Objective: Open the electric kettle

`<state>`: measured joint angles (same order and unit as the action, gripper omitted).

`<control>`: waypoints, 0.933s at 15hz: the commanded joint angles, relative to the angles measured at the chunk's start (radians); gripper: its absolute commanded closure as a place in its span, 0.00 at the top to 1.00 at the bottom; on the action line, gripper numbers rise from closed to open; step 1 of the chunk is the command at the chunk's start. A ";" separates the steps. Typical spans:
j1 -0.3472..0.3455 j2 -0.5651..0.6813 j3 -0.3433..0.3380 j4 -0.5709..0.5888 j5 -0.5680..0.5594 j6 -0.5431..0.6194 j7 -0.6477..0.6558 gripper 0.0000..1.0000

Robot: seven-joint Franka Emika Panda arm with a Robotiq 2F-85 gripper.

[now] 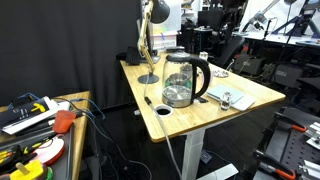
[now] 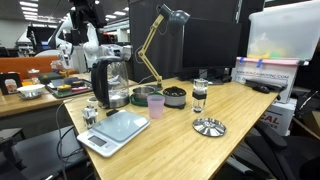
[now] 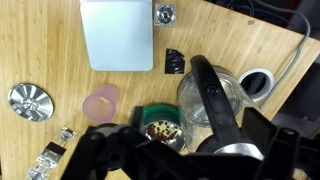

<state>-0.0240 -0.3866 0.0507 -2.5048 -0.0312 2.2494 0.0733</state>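
Note:
The electric kettle [image 1: 183, 80] is a clear glass jug with a black handle and black lid, standing on the wooden table. It shows in both exterior views [image 2: 110, 82]; its lid looks down. In the wrist view I look straight down on the kettle [image 3: 203, 98], with its black handle running towards the bottom of the frame. My gripper [image 3: 200, 142] hangs above the kettle's handle and lid. Its dark fingers are spread to either side, open and empty, and touch nothing that I can see.
A slim desk lamp [image 2: 160, 40] stands behind the kettle. A flat scale [image 3: 118, 35], a pink cup [image 3: 101, 101], a green bowl of beans [image 3: 160, 128], a metal disc [image 3: 29, 100] and a cable hole [image 3: 257, 83] surround it. A glass grinder [image 2: 199, 95] stands mid-table.

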 commanded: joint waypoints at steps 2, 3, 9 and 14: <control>0.035 0.027 -0.030 0.003 -0.012 0.022 -0.166 1.00; 0.045 0.036 -0.034 0.008 -0.001 0.006 -0.203 1.00; 0.059 0.048 -0.031 0.001 0.002 -0.002 -0.221 1.00; 0.065 0.048 -0.036 0.000 0.012 -0.001 -0.236 1.00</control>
<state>0.0281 -0.3387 0.0234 -2.5048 -0.0263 2.2497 -0.1546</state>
